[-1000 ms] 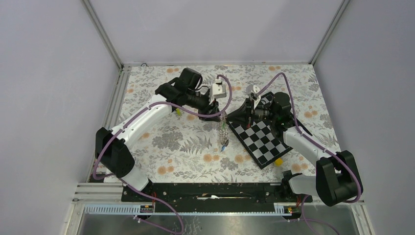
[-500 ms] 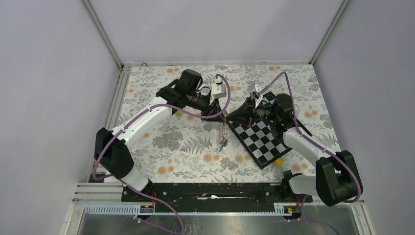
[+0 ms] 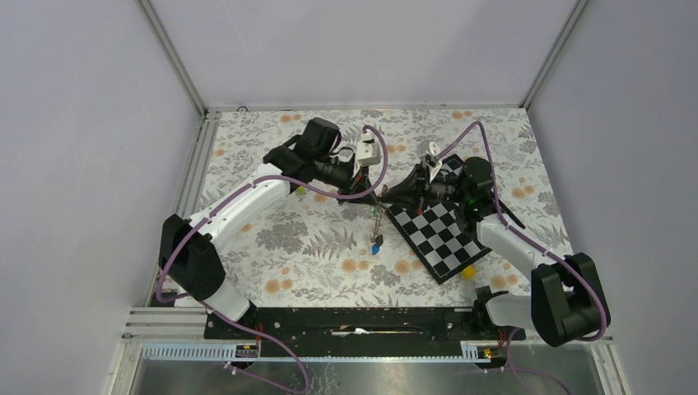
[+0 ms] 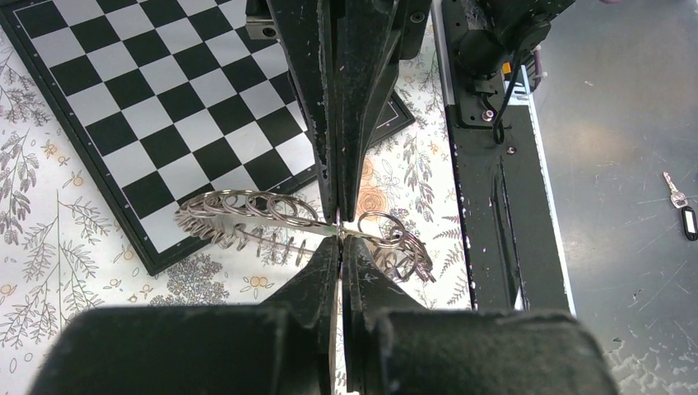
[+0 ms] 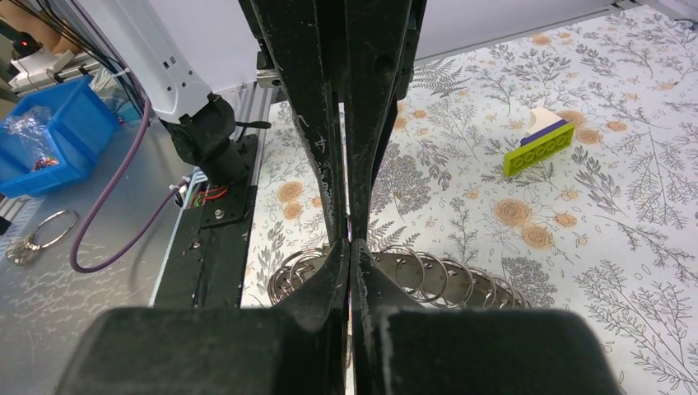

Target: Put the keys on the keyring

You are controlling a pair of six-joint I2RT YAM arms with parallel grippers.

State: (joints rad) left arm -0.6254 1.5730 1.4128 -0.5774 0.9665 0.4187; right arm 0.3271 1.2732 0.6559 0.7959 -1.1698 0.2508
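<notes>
Table: covered in a matte floral cloth, grey ferns and orange blooms.

Far left: your left arm, a smooth white shell with black joints, reaches in from the near rail. Beside it lies the lime stick, a studded plastic bar flat on the cloth. The right wrist view gives you its studs. The top view shows only a yellow-green speck.

Centre: left gripper, with black scuffed fingers, has its jaws pressed together on the keyring. The keyring is a flat metal strip with thin bright wire loops threaded along it. It is held in the air between the two grippers, near the checkerboard's left edge.

In the top view the keyring reads as one thin strand hanging down. The keys are at its lower end, a blue head with a dark one just above it. You cannot tell whether they touch the cloth. Neither wrist view shows you the keys, and the top view does not resolve single loops.

Right gripper meets the left one tip to tip, jaws likewise clamped on the same strip.

Right: checkerboard, a flat, rigid black-and-white board lying askew on the cloth. The yellow block sits just beside its near corner. Only the right wrist view shows the blue bin, off the table.
</notes>
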